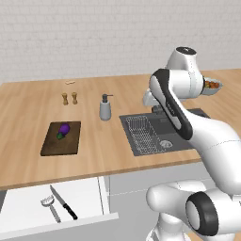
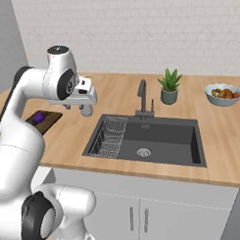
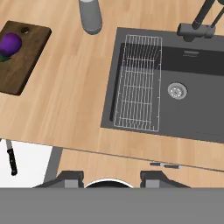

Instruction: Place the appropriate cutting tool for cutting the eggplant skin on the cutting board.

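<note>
**Reaching for the peeler in the open drawer**

The hand (image 3: 109,180) is hovering high over the table (image 1: 108,141), above the near edge by the sink (image 3: 175,87), and it is carrying nothing; its two fingertips are standing partly apart with bare space between them. The peeler (image 1: 49,204) is lying in the open drawer (image 1: 28,207) at the near left, just beside the black-handled knife (image 1: 63,203), which is the wrong tool. The cutting board (image 1: 61,138) is sitting on the table to the left of the sink, with the eggplant (image 1: 63,129) resting on its far half.

Judging from this, the step in hand is the approach to the drawer. To do it well, the arm is needing to swing left and down, well below table height, keeping clear of the table's front edge. The hand should be lining up across the slim handle of the peeler, on the side away from the knife so the fingers are not catching both. The near half of the board is looking like the safest spot for setting it down.
</note>
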Controlling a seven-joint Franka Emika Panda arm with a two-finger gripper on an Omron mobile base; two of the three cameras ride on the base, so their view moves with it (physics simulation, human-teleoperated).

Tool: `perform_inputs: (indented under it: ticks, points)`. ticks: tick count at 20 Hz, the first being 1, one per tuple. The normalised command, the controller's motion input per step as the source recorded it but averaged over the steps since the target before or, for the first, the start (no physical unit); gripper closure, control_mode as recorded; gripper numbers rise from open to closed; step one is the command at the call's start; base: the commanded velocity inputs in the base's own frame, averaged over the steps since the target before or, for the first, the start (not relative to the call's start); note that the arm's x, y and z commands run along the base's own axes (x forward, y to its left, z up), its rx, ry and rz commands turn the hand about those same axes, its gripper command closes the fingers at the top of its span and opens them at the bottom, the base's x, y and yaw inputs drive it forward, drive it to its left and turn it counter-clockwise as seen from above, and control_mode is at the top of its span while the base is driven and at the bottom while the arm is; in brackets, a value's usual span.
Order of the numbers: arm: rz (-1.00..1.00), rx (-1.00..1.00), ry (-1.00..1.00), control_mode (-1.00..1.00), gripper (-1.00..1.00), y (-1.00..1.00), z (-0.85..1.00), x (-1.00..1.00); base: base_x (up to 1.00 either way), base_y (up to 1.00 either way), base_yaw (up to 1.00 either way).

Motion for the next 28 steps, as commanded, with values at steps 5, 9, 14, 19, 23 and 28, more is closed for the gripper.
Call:
perform_inputs:
  ticks: [5,9,14,19,23,28]
  points:
    - [-0.01,0.00,0.00,-1.00,-1.00,0.04,-0.24,-0.02,0.00,0.00,0.00]
    - [-0.05,-0.03,0.00,-1.00,-1.00,0.21,-0.39,-0.14,0.00,0.00,0.00]
    - [0.00,-0.05,0.03,-1.00,-1.00,0.38,-0.32,-0.30,0.00,0.00,0.00]
    - [0.00,-0.08,0.01,-1.00,-1.00,0.73,-0.45,-0.29,0.00,0.00,0.00]
    - [0.00,-0.10,0.02,-1.00,-1.00,0.93,-0.45,-0.42,0.00,0.00,0.00]
    - [0.00,-0.04,0.00,-1.00,-1.00,0.53,-0.19,-0.28,0.00,0.00,0.00]
